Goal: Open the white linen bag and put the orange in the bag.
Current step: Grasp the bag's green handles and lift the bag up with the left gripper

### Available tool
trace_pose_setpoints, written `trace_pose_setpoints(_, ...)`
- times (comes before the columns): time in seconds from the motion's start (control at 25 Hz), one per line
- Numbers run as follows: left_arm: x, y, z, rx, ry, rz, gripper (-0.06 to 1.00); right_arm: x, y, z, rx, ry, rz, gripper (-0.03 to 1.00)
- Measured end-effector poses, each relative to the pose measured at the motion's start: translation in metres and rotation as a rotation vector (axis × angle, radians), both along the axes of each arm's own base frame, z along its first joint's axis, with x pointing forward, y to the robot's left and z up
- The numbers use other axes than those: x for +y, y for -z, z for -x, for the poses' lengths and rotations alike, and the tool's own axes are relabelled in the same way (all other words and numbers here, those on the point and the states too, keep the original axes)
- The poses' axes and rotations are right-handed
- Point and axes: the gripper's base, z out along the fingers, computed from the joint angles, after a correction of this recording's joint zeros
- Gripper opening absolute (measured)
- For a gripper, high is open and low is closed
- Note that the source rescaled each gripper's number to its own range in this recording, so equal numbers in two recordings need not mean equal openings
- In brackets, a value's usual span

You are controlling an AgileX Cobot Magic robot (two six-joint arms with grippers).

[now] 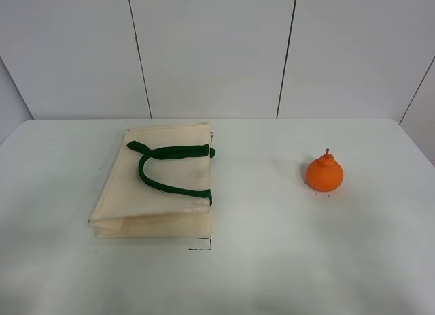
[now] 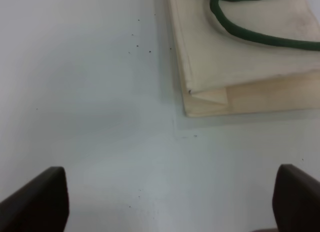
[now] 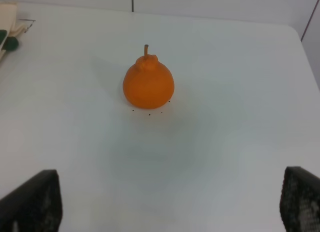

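Note:
The white linen bag (image 1: 160,182) lies flat and folded on the left half of the white table, its dark green handles (image 1: 170,167) lying on top. Its near corner shows in the left wrist view (image 2: 240,56). The orange (image 1: 324,173) stands upright, stem up, on the right half of the table, alone; it also shows in the right wrist view (image 3: 148,83). Neither arm shows in the exterior view. My left gripper (image 2: 170,199) is open and empty, short of the bag's corner. My right gripper (image 3: 170,204) is open and empty, some way short of the orange.
The white table (image 1: 272,260) runs back to a panelled white wall (image 1: 217,50). Small black marks (image 1: 201,247) sit by the bag's front right corner. The table's right edge (image 3: 307,56) lies beyond the orange.

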Motion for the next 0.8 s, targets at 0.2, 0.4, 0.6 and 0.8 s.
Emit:
trace_pose_setpoints(0.2, 0.0, 0.0, 0.0, 0.0, 0.0, 0.0, 1.0, 0.0, 0.0, 0.0, 0.0, 0.0, 0.0, 1.0)
trace_pose_setpoints(0.4, 0.0, -0.001, 0.0, -0.011, 0.0, 0.0, 1.0, 0.0, 0.0, 0.0, 0.0, 0.0, 0.0, 1.0)
trace_pose_setpoints(0.6, 0.0, -0.016, -0.013, 0.047, 0.0, 0.0, 1.0, 0.0, 0.0, 0.0, 0.0, 0.0, 0.0, 1.0)
trace_pose_setpoints(0.8, -0.001, -0.043, -0.057, 0.182, -0.004, 0.003, 1.0, 0.0, 0.0, 0.0, 0.0, 0.0, 0.0, 1.0)
